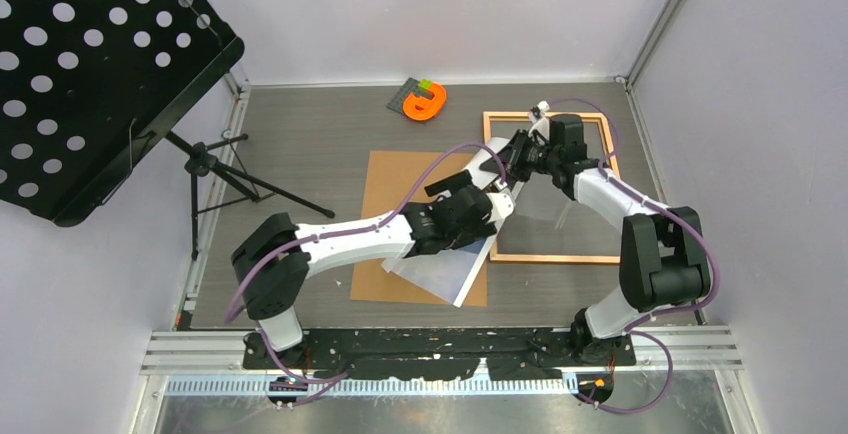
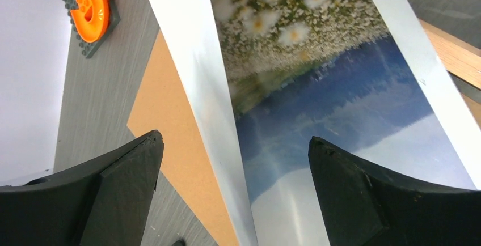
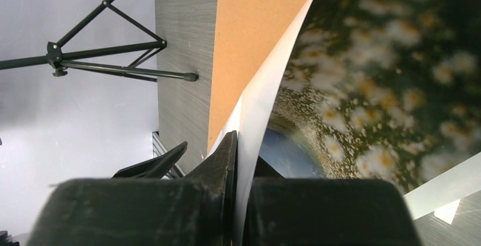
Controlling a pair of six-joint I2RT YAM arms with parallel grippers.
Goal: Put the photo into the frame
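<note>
**Operator:** What are your grippers doing?

**Arm:** My right gripper (image 3: 234,144) is pressed together on one edge of the photo (image 3: 368,87), with the paper pinched flat between the pads. My left gripper (image 2: 232,141) is spread wide. Its fingers stand on either side of the print and touch nothing.

**Operator:** And how will the print handle?

**Arm:** I judge it light, thin and floppy. It bows into a curve from that one pinch, printed side inward. The glossy face looks slippery and would probably crease or smudge easily. I'd hold it only by the white border, near a corner. I'd also want a second hold on the opposite edge, so it goes down flat rather than curled.

**Operator:** Where is it?

**Arm:** Its low end lies on the backing board (image 1: 400,184), with the printed side showing there. The pinched end is raised beside the left rail of the frame (image 1: 545,257), and it's not inside yet.

**Operator:** Count things for me.

**Arm:** There's one photo, one board and one frame just right of the board. At the far edge there's one orange toy (image 1: 425,102) on a grey plate. One music stand (image 1: 100,64) is off to the left.
</note>
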